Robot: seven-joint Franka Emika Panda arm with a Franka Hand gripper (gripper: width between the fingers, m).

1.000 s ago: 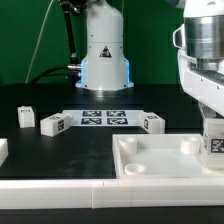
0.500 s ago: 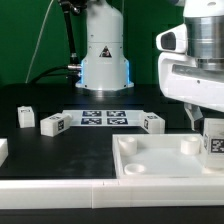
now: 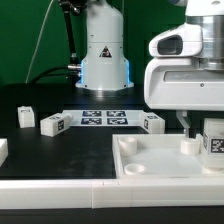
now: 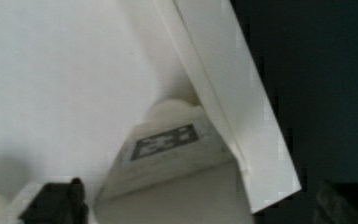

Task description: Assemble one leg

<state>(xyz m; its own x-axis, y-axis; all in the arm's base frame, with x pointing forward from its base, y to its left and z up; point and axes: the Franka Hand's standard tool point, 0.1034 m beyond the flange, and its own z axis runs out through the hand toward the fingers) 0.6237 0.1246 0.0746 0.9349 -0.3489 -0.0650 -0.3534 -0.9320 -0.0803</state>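
Note:
The white square top (image 3: 165,160) lies at the front on the exterior view's right. A small white leg (image 3: 213,140) with a tag stands at its near right corner. My gripper (image 3: 197,125) hangs just above the top, with its jaws apart and that leg between them. One dark finger (image 3: 183,122) shows left of the leg. In the wrist view the gripper (image 4: 202,205) frames a tagged white leg (image 4: 167,140) and a white edge of the top (image 4: 229,110). Three more legs lie on the black table: (image 3: 24,117), (image 3: 53,124), (image 3: 152,122).
The marker board (image 3: 104,117) lies flat at the middle back, in front of the robot base (image 3: 104,60). A white part (image 3: 3,150) shows at the exterior view's left edge. A white rail (image 3: 60,185) runs along the table's front.
My gripper has opened wider and is still around the leg at the top's right corner. The leg stays standing there. The other legs have not moved.

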